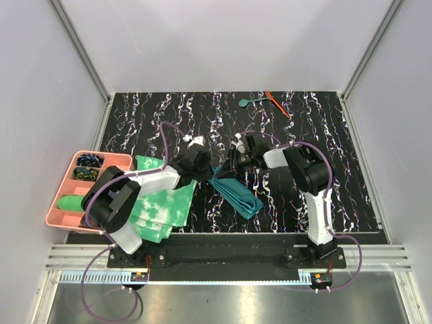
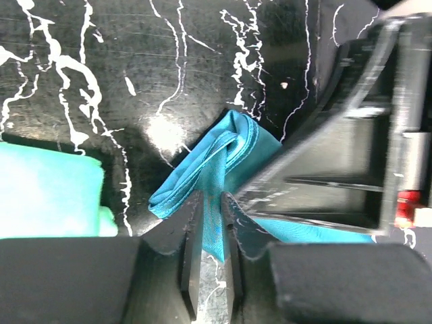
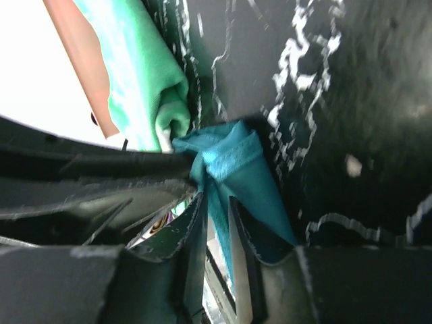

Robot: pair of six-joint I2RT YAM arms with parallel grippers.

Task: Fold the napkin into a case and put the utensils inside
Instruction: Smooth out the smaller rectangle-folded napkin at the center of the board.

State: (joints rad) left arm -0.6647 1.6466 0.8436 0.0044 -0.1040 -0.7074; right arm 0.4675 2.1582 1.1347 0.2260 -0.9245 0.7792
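The dark teal napkin is bunched into a folded strip near the table's front centre, its upper end lifted. My left gripper and right gripper meet tip to tip over that end. In the left wrist view the left gripper is shut on a fold of the napkin. In the right wrist view the right gripper is shut on the napkin too. The teal spoon and the orange-red stick utensil lie at the table's far edge. No finished case shows.
A green-and-white tie-dye cloth lies under the left arm, also visible in the left wrist view. A pink compartment tray holding small items stands at the left edge. The table is black marbled.
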